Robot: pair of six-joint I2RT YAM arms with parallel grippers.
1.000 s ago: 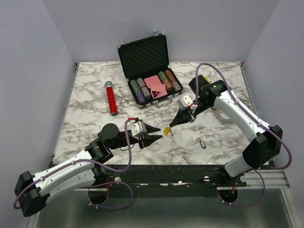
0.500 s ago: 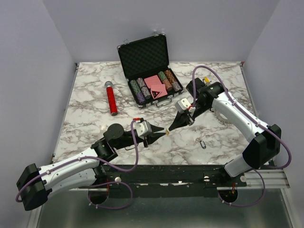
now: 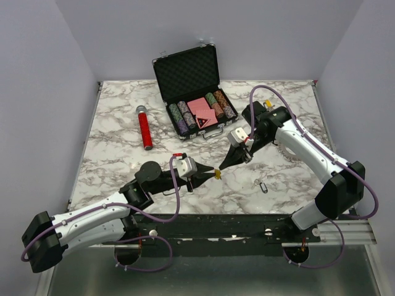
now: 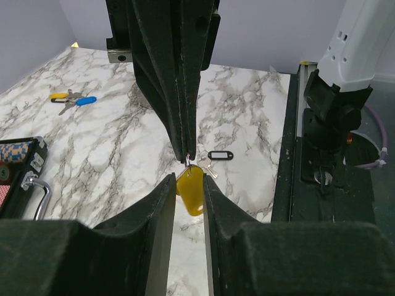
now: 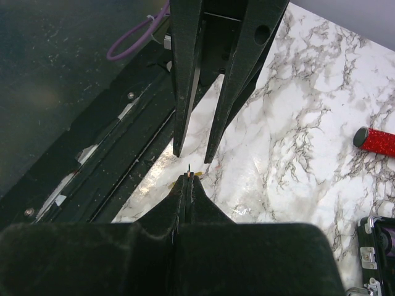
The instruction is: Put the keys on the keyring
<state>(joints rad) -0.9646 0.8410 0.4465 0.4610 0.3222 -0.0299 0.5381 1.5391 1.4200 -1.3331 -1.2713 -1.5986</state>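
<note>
Surface: white-and-grey marbled table point(image 3: 117, 154), with both arms meeting near its front edge.
Key: small silver key with a yellow oblong plastic tag point(image 4: 191, 196) hangs from the right tool point(image 4: 187, 155), which is clenched on its top end.
Left side: left tool point(image 4: 189, 180) flanks the tag closely; you cannot tell whether it clamps.
Keyring: large silver ring fringed with small keys point(image 3: 287, 154) lies behind the right arm, well apart from the key.
Your step: likely a handover. Squeeze the tag's flat faces squarely and release the right only once it is firm.
Risk: a slanted pinch may let the tag swivel.
</note>
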